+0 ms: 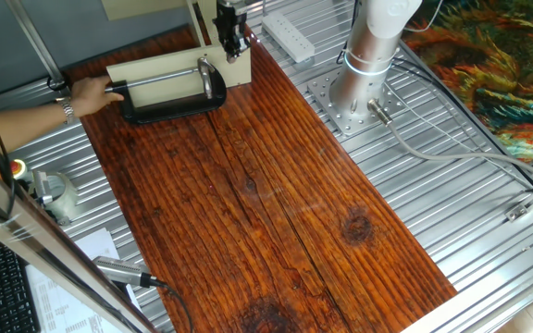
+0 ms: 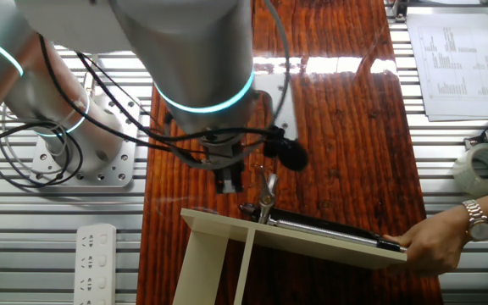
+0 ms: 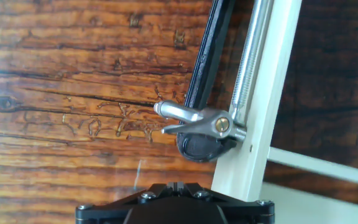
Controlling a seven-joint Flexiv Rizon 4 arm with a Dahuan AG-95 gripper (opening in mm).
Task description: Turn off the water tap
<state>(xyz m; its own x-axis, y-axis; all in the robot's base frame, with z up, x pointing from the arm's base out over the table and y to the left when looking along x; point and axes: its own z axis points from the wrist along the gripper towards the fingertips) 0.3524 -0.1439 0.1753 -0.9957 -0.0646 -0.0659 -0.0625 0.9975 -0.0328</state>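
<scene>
wooden table (image 1: pixel 276 213), one water tap (image 3: pixel 197 121)

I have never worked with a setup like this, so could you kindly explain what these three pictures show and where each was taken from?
Two pictures come from fixed cameras on opposite sides of a wooden table; the third looks out from the robot's own hand. The silver arm ends in a gripper, which hovers near the water tap, a small chrome lever on a long rod fixed to a cream block beside a black tray. The gripper holds nothing. A person's hand steadies the fixture's far end. A white power strip lies nearby.
</scene>
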